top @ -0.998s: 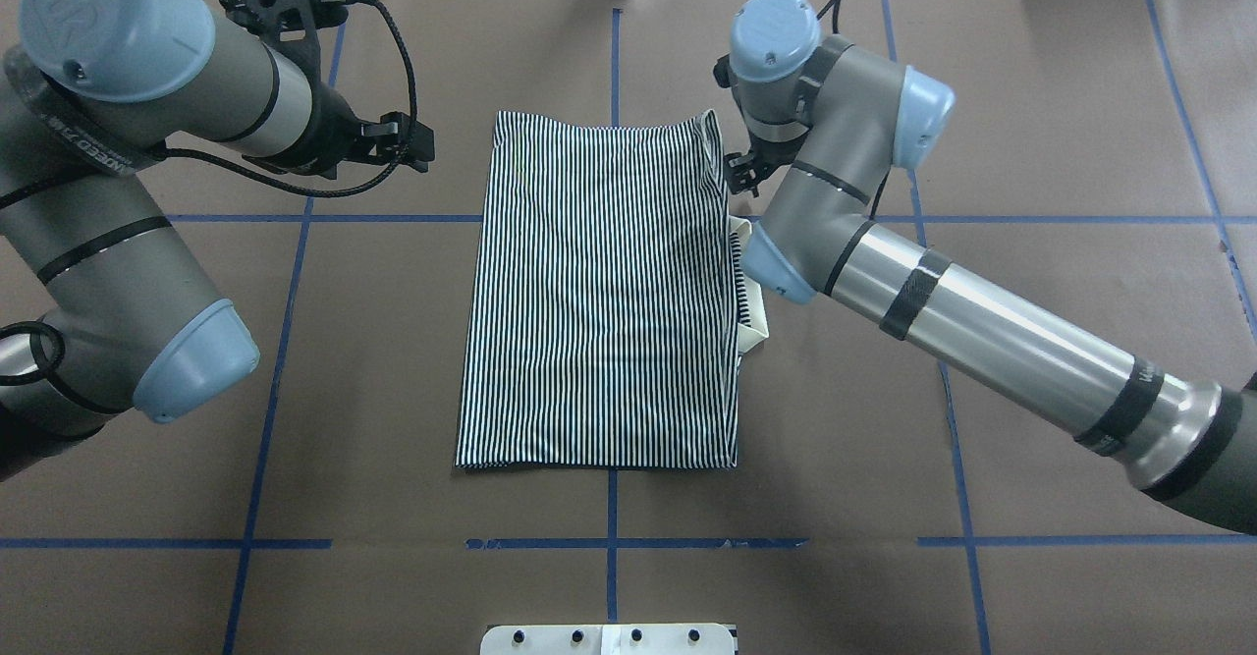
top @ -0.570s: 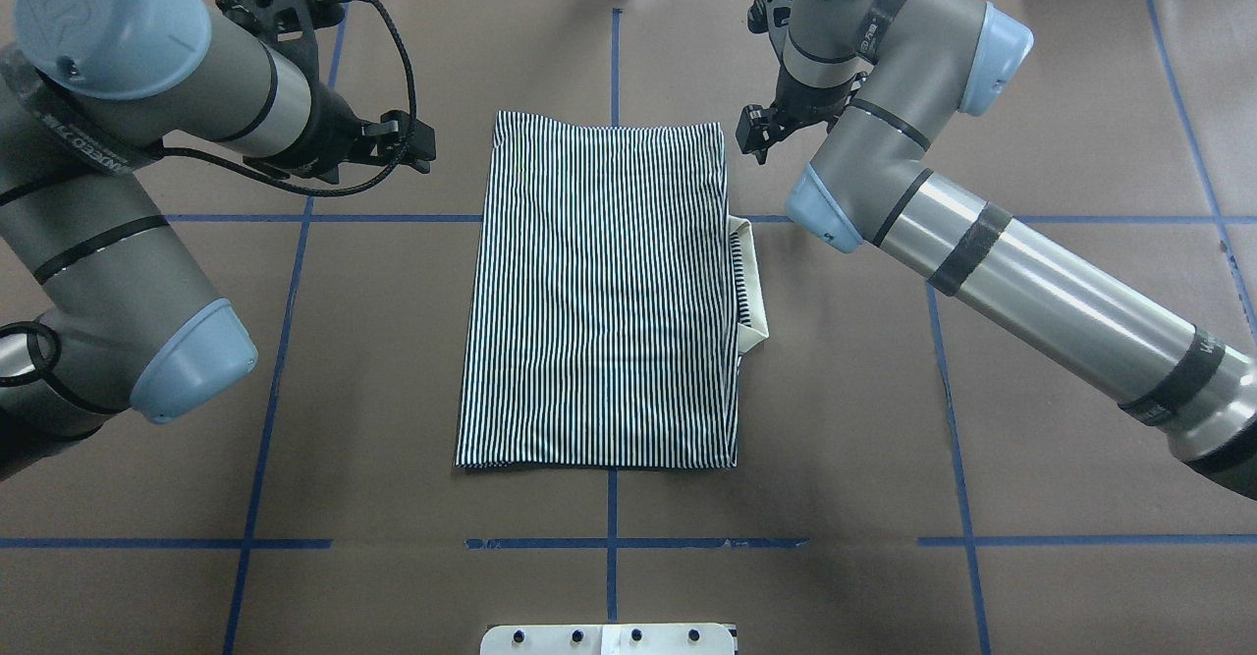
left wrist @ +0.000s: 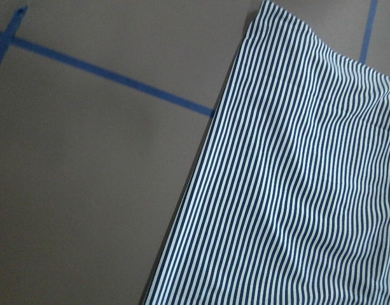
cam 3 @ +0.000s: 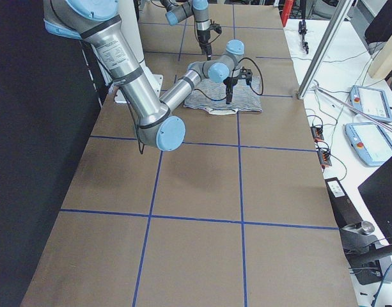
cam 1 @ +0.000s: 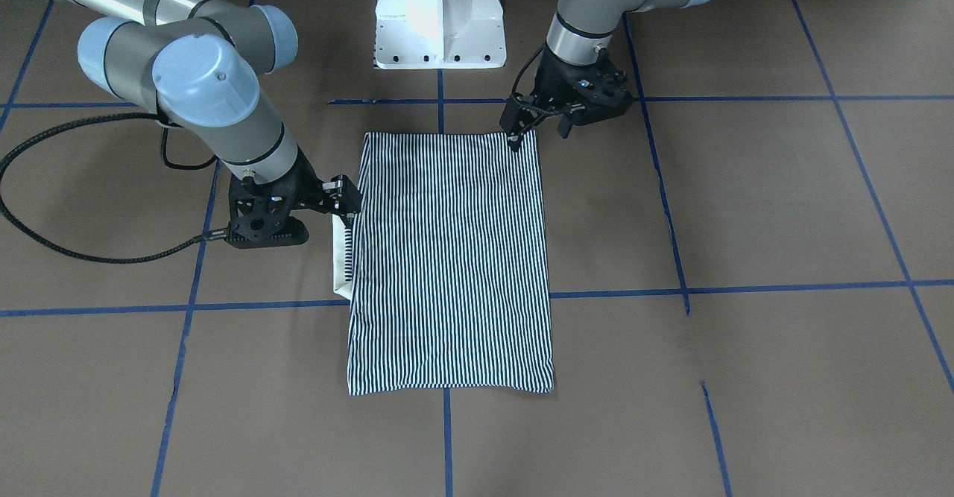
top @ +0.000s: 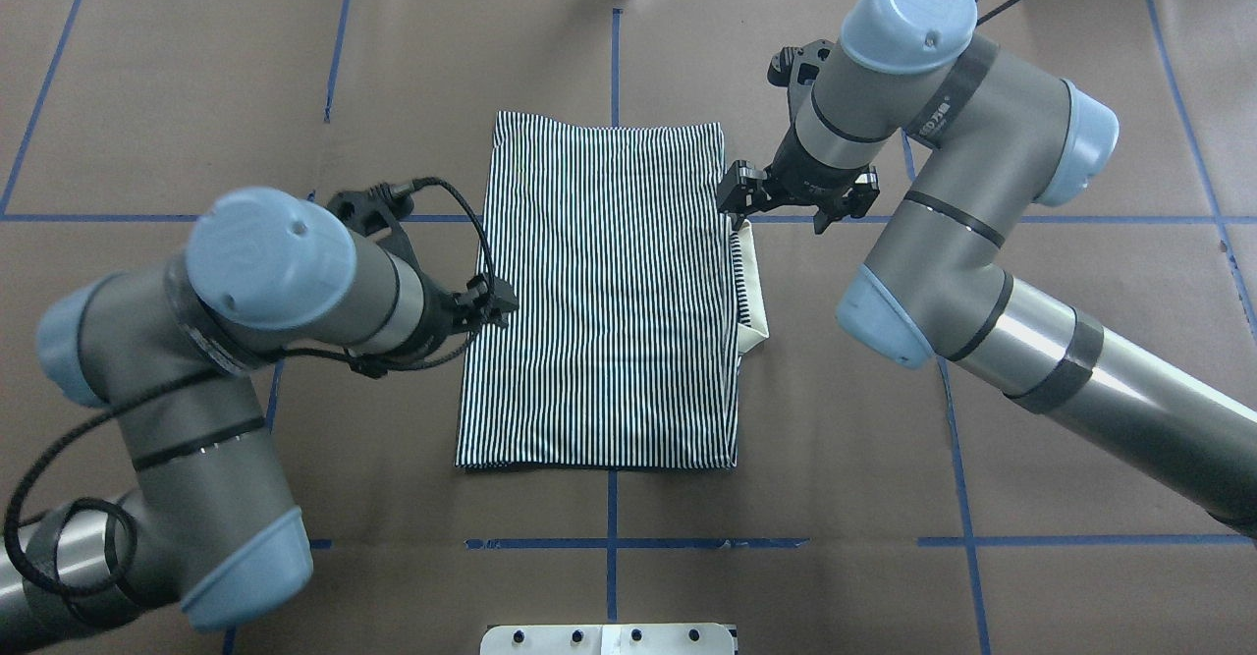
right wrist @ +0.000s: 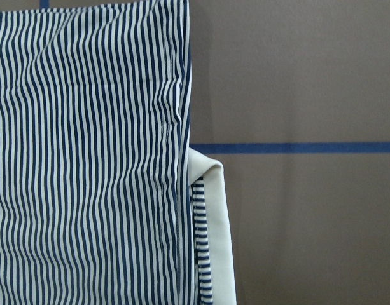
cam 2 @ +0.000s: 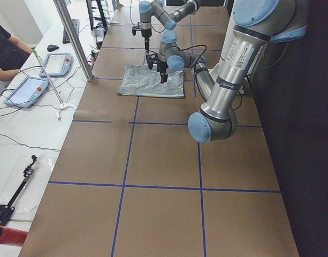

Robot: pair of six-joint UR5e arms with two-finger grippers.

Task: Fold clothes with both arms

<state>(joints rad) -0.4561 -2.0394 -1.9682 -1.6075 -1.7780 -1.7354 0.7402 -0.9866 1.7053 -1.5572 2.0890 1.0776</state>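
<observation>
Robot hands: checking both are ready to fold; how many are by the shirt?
2: left hand by the shirt's left edge; right hand by its right edge, near the white collar.

A robotics lab. A left arm [top: 255,262] and right arm [top: 923,135] reach over a table [top: 835,586] gridded with blue tape [top: 609,543]. Pendants [cam 2: 25,92] lie on a side bench [cam 2: 24,171], a person [cam 2: 6,45] at it.

The left arm [top: 295,292] and right arm [top: 913,144] were bent at the elbow. The left gripper [cam 1: 538,133] and right gripper [top: 779,215] were directed downward, jaws parted, nothing gripped
</observation>
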